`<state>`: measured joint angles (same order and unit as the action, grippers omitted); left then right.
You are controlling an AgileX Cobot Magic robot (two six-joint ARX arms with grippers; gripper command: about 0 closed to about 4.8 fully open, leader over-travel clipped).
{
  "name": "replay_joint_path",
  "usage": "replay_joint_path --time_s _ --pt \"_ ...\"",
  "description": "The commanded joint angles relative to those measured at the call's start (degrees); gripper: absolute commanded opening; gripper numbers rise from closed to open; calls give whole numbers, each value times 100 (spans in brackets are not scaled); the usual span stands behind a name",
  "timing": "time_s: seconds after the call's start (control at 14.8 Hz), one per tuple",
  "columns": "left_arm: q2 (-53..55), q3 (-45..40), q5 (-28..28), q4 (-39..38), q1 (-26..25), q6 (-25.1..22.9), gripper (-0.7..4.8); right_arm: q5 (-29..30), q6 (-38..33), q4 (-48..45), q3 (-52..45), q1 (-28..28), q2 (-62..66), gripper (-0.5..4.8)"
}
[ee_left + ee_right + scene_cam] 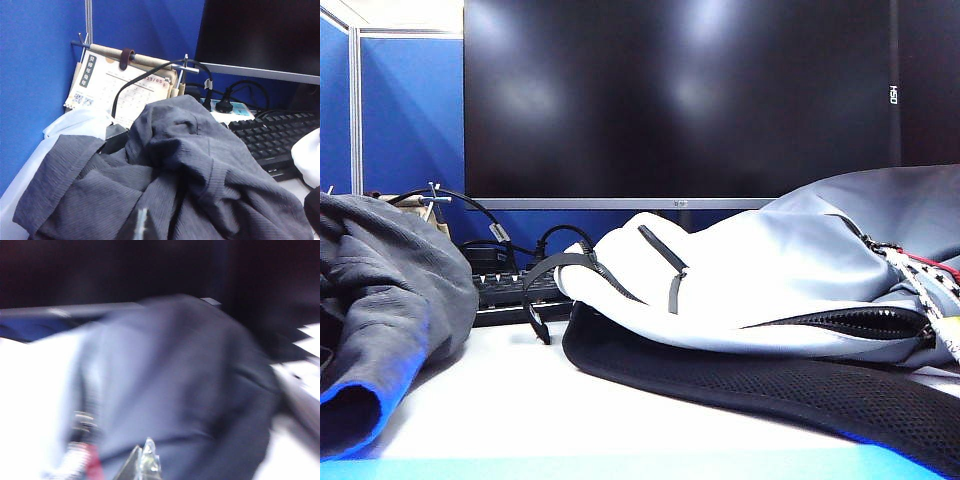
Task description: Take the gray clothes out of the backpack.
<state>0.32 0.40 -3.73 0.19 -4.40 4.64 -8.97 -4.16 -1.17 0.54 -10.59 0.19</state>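
Charcoal fabric, the gray clothes [380, 290], lay heaped on the tabletop [500, 400], apart from the backpack [760, 280]. Left gripper [141, 225] and right gripper [145, 462] fingers closed, empty. We judged it soft, light; pinch a fold.

Gray clothes [380, 300] left of backpack [770, 270], keyboard [510, 290] behind both.

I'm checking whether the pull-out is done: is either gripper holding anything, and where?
Nothing is held. The left gripper is shut above the gray clothes; the right gripper is shut near the backpack.
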Motion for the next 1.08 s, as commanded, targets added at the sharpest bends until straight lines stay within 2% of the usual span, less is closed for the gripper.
replay_joint_path --time_s 0.07,0.47,1.08 --pt "-13 2 -13 63 -4 -13 -4 4 63 74 -15 461 -9 -5" --pt "-13 2 -13 63 -4 -13 -4 4 81 -267 -15 560 -9 -5" --pt "-13 2 -13 63 -4 -13 -4 4 81 -118 -15 562 -9 -5"
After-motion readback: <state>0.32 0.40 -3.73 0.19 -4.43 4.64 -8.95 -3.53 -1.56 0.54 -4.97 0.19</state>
